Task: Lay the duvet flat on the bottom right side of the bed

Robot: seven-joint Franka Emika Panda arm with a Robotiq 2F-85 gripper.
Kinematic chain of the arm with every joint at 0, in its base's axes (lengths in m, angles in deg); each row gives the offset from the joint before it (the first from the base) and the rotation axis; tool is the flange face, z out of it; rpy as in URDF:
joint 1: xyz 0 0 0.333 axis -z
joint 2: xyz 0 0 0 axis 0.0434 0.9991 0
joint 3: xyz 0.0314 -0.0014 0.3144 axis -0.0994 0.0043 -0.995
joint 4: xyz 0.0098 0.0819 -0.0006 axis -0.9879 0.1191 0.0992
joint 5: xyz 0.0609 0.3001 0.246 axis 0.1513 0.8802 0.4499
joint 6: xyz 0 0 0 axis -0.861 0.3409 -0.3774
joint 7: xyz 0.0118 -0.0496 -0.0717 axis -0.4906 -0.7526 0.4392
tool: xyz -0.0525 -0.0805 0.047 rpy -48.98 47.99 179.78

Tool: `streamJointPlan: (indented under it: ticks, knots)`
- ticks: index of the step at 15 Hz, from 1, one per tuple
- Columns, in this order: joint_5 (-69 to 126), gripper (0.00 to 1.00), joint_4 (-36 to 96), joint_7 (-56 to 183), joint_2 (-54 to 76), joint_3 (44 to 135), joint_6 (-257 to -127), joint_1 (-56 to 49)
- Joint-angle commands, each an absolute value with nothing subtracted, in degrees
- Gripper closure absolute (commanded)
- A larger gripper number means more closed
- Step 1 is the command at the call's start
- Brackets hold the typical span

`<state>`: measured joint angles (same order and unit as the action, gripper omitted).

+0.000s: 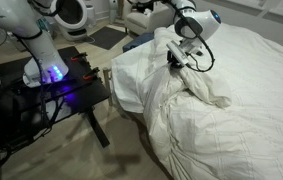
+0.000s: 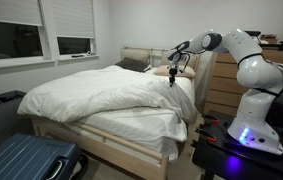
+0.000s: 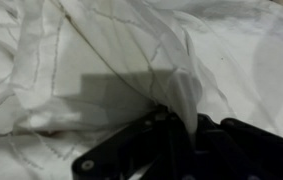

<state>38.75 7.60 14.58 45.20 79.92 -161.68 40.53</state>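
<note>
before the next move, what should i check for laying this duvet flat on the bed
1. End effector at the duvet: ok, it sits in the bunched fabric.
2. Grip closed on fabric: ok, the wrist view shows fabric between the fingers.
3. Duvet flat: not ok, heaped and wrinkled.
4. Room on the bed beside the heap: ok.
5. Suitcase clear of the arm: ok, on the floor.

Legible text: none, no label, brand, number or sign readable (pictures small and soft), glow on the arm's base [image 1: 54,72] only a blur.
</note>
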Motion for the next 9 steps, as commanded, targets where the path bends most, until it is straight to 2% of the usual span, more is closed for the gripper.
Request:
streamJointPlan:
  ticks: [1, 5, 9]
  knots:
    - [40.3, 0.99, 21.5, 10.9, 34.4, 78.1, -171.2, 41.2]
    - [41.9, 0.99, 32.1, 9.7, 27.0, 76.3, -180.5, 41.0]
    - [48.1, 0.99, 39.7, 8.2, 21.1, 79.3, -186.2, 36.7]
